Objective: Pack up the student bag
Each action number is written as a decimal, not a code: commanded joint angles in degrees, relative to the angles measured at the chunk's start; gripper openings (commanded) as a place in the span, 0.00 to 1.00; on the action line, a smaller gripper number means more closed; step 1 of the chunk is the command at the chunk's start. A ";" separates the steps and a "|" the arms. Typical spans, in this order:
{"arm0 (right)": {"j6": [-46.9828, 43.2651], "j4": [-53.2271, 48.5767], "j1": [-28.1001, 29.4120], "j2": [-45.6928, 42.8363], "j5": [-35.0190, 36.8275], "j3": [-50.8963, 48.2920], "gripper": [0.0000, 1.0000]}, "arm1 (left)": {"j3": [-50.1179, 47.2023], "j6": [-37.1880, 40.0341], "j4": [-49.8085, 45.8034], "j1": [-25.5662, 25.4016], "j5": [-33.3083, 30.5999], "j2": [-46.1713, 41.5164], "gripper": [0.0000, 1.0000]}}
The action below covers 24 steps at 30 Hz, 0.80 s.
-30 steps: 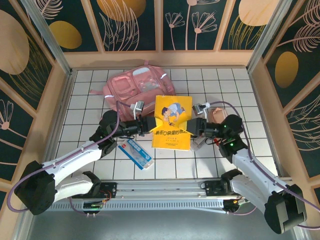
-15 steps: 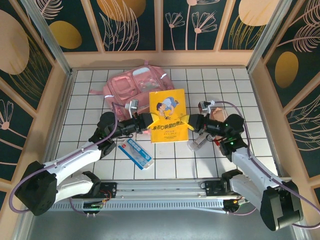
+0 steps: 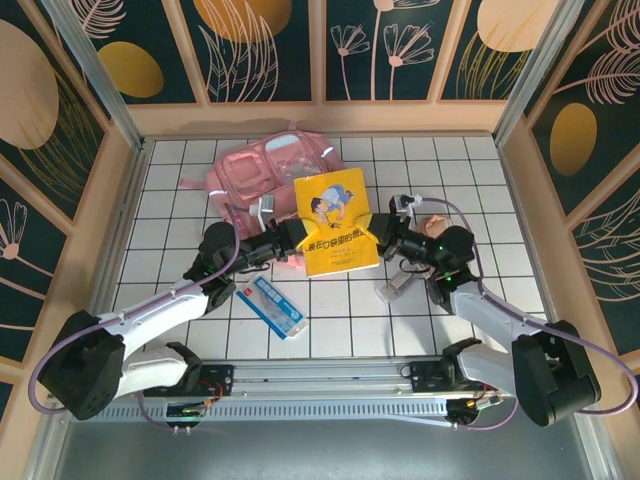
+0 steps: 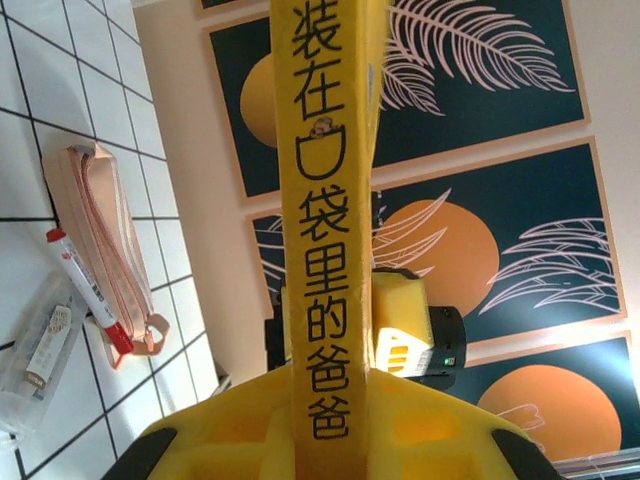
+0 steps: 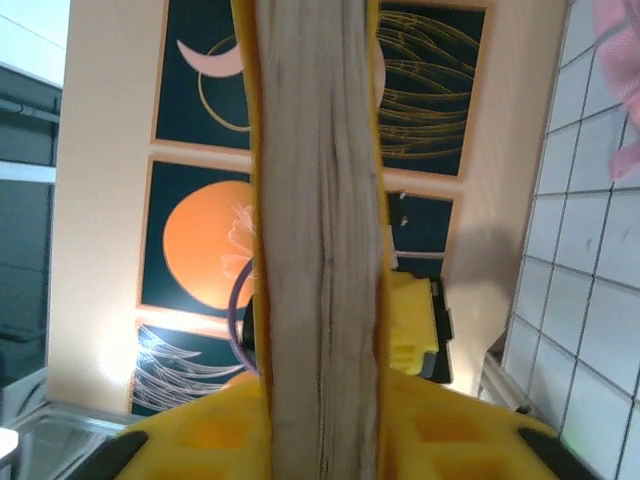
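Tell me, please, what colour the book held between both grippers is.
The book is yellow with black lettering, clearest in the top external view.

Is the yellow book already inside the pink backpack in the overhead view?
No, the yellow book is held between the left gripper and right gripper, outside the pink backpack.

Yellow book (image 4: 325, 250) spine: "装在口袋里的爸爸"; cover probably likewise

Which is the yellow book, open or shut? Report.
Shut: the yellow book has its spine in the left gripper, its pressed-together page edge in the right gripper.
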 commanded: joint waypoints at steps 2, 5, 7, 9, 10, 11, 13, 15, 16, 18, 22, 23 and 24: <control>-2.97 -4.37 -1.90 -3.53 4.22 0.91 0.00 | 2.35 7.98 -10.30 0.27 -1.18 -1.49 0.51; -8.00 -16.08 -7.17 -6.41 1.08 1.65 0.00 | 7.82 29.66 -30.88 0.25 -6.41 -2.50 0.64; -10.66 -22.42 -11.78 -8.54 -1.39 2.37 0.00 | 14.02 47.91 -44.86 0.24 -10.45 -0.73 0.67; -12.25 -26.93 -17.24 -10.04 -3.71 3.16 0.00 | 19.26 60.99 -54.02 0.24 -14.19 3.22 0.67; -13.38 -30.13 -20.19 -10.49 -4.91 4.05 0.00 | 21.91 67.05 -58.09 0.28 -15.06 5.76 0.67; -14.66 -32.88 -22.58 -10.59 -5.80 4.95 0.00 | 24.13 70.90 -60.90 0.28 -15.63 8.65 0.67; -17.98 -39.36 -26.29 -10.26 -7.00 7.13 0.00 | 29.93 78.21 -66.48 -0.03 -16.93 15.14 0.65; -21.47 -44.26 -27.03 -9.96 -5.75 9.39 0.00 | 34.51 83.99 -71.09 -0.96 -18.62 21.10 0.64; -22.72 -45.70 -27.46 -9.88 -5.24 10.21 0.00 | 36.41 86.18 -73.07 -1.32 -19.53 23.68 0.64; -24.72 -48.74 -29.09 -9.95 -4.32 11.57 0.00 | 39.16 88.30 -75.02 -1.63 -22.71 27.60 0.64; -26.57 -52.23 -31.86 -9.96 -3.88 13.20 0.00 | 41.63 89.95 -77.21 -1.68 -29.94 33.34 0.64; -26.74 -52.42 -31.94 -9.85 -3.99 13.39 0.00 | 42.20 89.57 -77.47 -1.71 -31.44 34.28 0.62; -26.90 -52.61 -31.87 -9.67 -4.26 13.49 0.00 | 42.85 88.22 -77.72 -1.67 -33.23 35.26 0.61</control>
